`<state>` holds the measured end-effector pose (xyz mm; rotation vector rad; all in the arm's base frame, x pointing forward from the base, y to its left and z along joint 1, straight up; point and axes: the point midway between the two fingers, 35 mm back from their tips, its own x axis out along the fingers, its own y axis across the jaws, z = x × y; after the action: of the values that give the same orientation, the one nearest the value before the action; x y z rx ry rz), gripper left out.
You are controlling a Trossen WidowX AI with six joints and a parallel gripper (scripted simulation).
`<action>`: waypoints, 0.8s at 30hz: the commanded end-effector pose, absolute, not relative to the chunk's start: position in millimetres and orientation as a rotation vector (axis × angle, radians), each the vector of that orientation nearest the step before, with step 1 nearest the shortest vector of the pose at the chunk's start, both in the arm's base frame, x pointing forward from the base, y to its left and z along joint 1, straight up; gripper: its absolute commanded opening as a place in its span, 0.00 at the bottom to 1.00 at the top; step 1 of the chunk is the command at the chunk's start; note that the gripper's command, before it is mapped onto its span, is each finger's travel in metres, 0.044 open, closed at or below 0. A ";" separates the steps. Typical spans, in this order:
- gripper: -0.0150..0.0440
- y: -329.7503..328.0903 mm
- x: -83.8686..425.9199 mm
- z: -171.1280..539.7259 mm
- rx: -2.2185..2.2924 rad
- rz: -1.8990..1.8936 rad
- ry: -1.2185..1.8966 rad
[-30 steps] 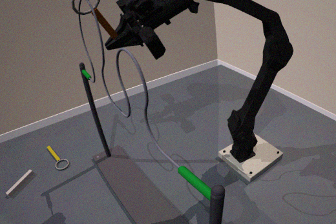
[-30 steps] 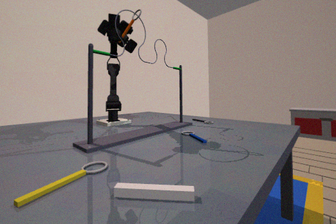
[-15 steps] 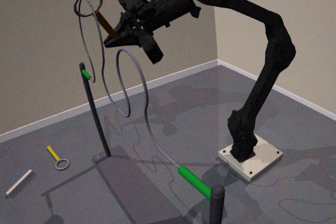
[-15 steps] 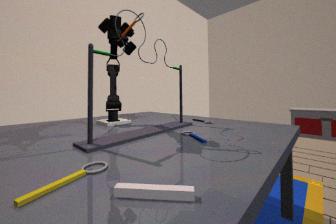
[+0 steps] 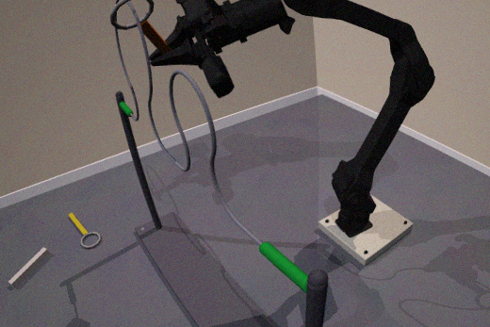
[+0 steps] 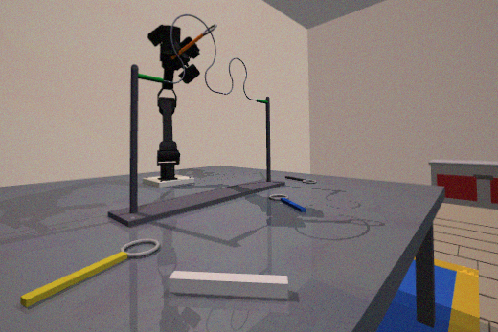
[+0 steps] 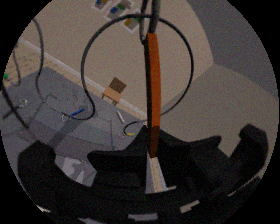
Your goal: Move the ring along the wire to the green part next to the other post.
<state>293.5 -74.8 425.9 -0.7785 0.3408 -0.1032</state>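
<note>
My gripper (image 5: 162,55) is shut on the orange handle (image 5: 155,37) of the ring (image 5: 132,11) and holds it high in the air. The thin grey wire (image 5: 141,29) passes through the ring near the top of its tallest loop. The same handle (image 6: 187,47) and ring (image 6: 203,33) show in the exterior view. In the wrist view the handle (image 7: 154,91) runs up from my fingers to the ring (image 7: 138,66). One green part (image 5: 125,108) sits by the far post (image 5: 137,166). The other green part (image 5: 284,266) sits by the near post (image 5: 317,295).
A dark base plate (image 5: 188,265) joins the two posts. A yellow-handled ring (image 5: 85,230) and a white bar (image 5: 28,267) lie on the table to the left. A blue-handled ring (image 6: 288,202) and a dark-handled ring (image 6: 301,180) lie beyond the plate. My arm's base (image 5: 365,229) stands at the right.
</note>
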 end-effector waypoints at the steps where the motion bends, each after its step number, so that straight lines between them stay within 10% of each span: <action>1: 0.00 -75.5 291.8 427.6 -0.824 -0.119 0.328; 24: 0.00 -80.9 292.9 434.1 -1.094 -0.198 0.256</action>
<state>294.8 -80.5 432.6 -1.0610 0.2660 -0.1849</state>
